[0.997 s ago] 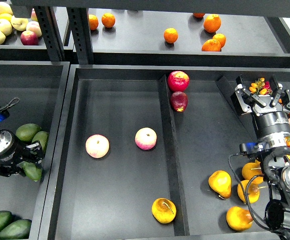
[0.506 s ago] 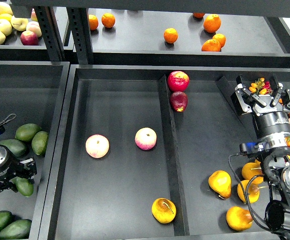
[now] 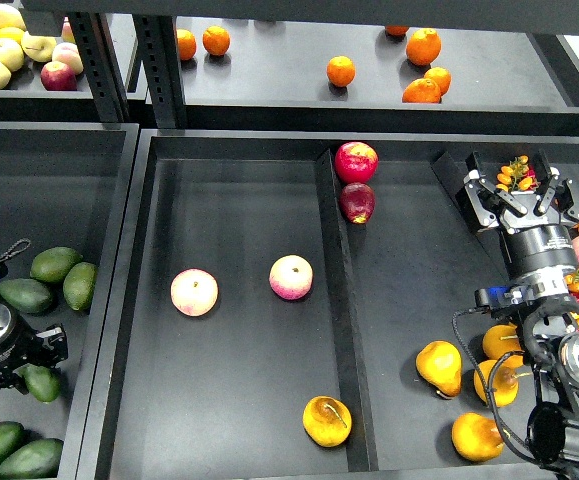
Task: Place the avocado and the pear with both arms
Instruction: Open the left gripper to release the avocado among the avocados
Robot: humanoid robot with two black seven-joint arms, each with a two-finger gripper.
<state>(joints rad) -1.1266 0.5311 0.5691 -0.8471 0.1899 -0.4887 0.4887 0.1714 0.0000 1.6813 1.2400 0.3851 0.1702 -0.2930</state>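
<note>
At far left, in the left-hand bin, the left gripper sits low among a cluster of dark green fruit. It is seen from behind and dark, so I cannot tell whether its fingers stand wide or narrow. One avocado lies touching the gripper's lower right side, partly hidden by it; whether it is held cannot be told. Three more green avocados lie just above and to the right of the gripper, and two others rest at the bottom left corner.

On the middle tray, two pink-yellow peaches lie apart from each other on the left compartment floor. The pear, yellow-orange with a brown blotch and thin stem, rests near the front of that compartment, just beside the central divider. Two dark red fruits sit at the back, against the divider's far end, one just in front of the other.

To the right, the right gripper hangs at the rear of the right compartment with its fingers spread wide and nothing between them. Several further yellow-orange pears lie grouped beside the arm's lower section, near the front right.

Along the upper shelf, apples occupy the far left and oranges are scattered towards the right.
</note>
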